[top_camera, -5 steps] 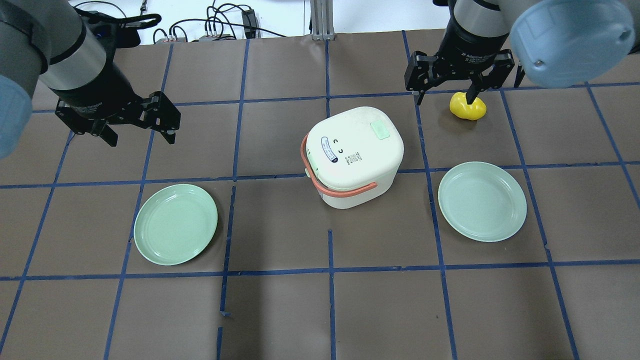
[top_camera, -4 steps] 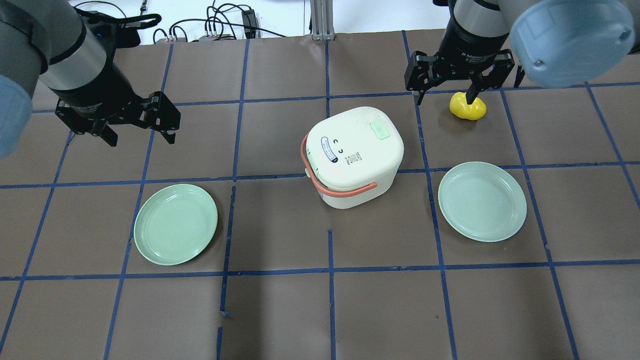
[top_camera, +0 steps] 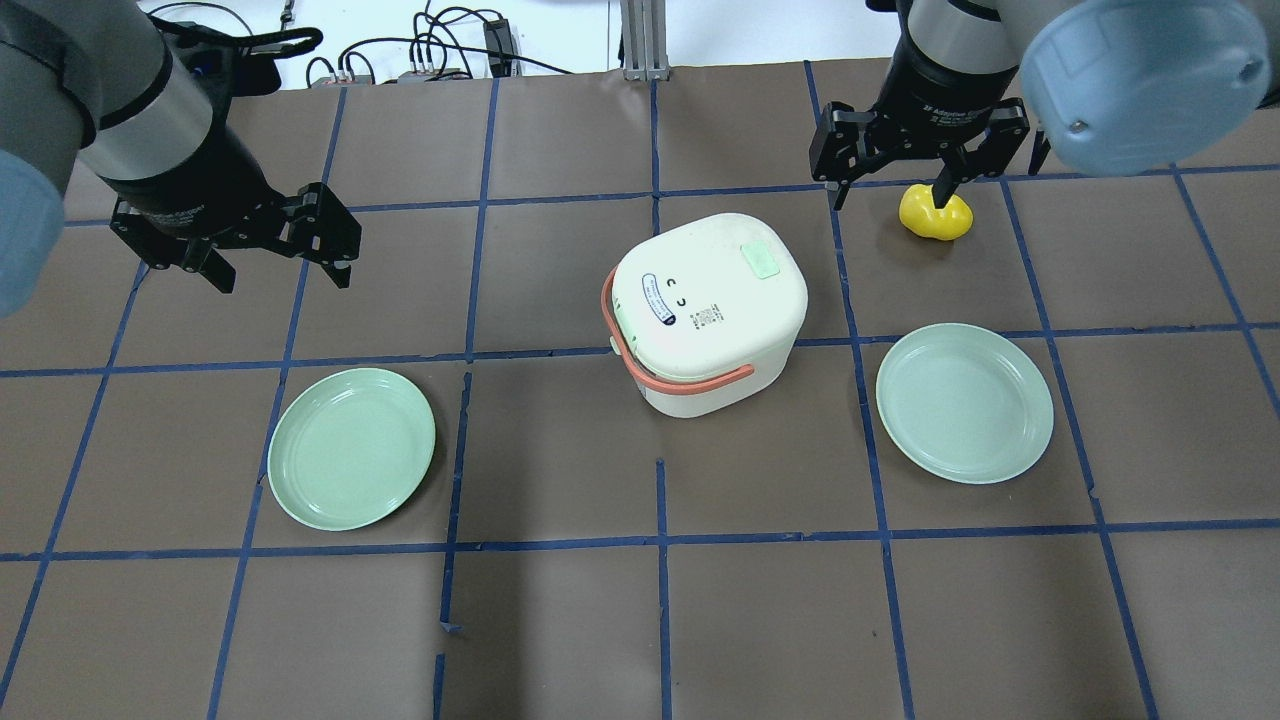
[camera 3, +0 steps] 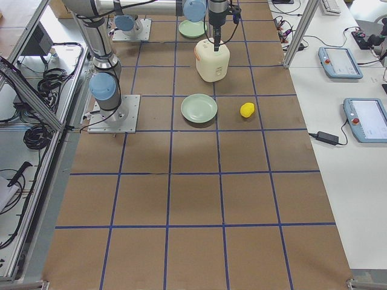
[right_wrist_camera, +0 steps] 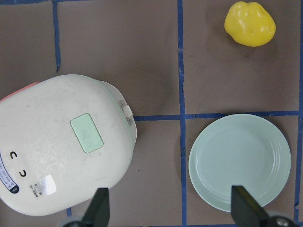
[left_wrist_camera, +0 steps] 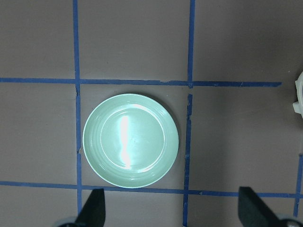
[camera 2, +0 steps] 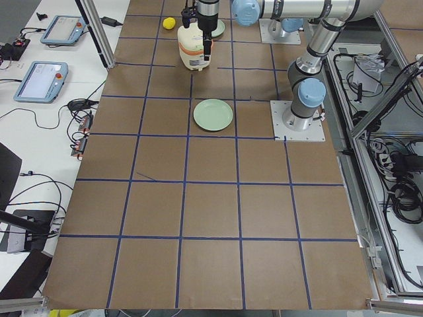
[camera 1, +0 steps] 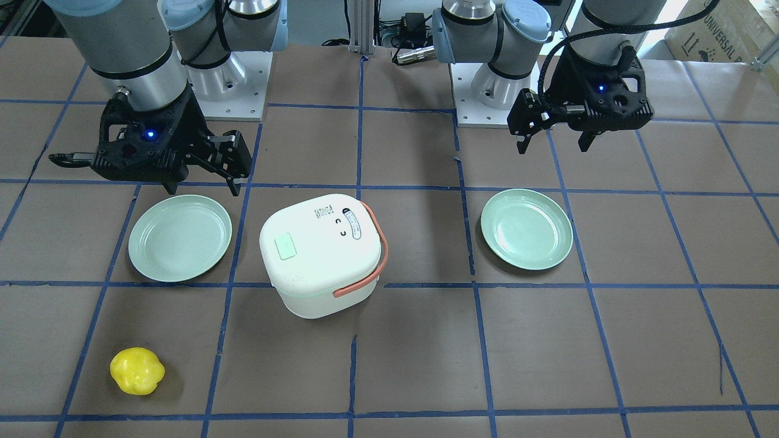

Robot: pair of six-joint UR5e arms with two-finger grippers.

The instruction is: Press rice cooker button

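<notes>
The white rice cooker (top_camera: 708,310) with a salmon handle stands mid-table, its pale green button (top_camera: 760,260) on the lid. It also shows in the front view (camera 1: 319,255) with the button (camera 1: 285,247), and in the right wrist view (right_wrist_camera: 61,151) with the button (right_wrist_camera: 86,133). My right gripper (top_camera: 890,197) (camera 1: 204,185) (right_wrist_camera: 173,210) is open and empty, high above the table, right of the cooker. My left gripper (top_camera: 280,272) (camera 1: 555,146) (left_wrist_camera: 173,213) is open and empty, high over the left side, far from the cooker.
A green plate (top_camera: 351,447) (left_wrist_camera: 130,140) lies left of the cooker, another (top_camera: 964,402) (right_wrist_camera: 239,162) right of it. A yellow toy pepper (top_camera: 935,212) (camera 1: 137,370) (right_wrist_camera: 250,23) lies at the far right. Blue tape lines grid the brown table.
My right gripper has not moved. The left gripper, the cooker and the other objects have not moved.
</notes>
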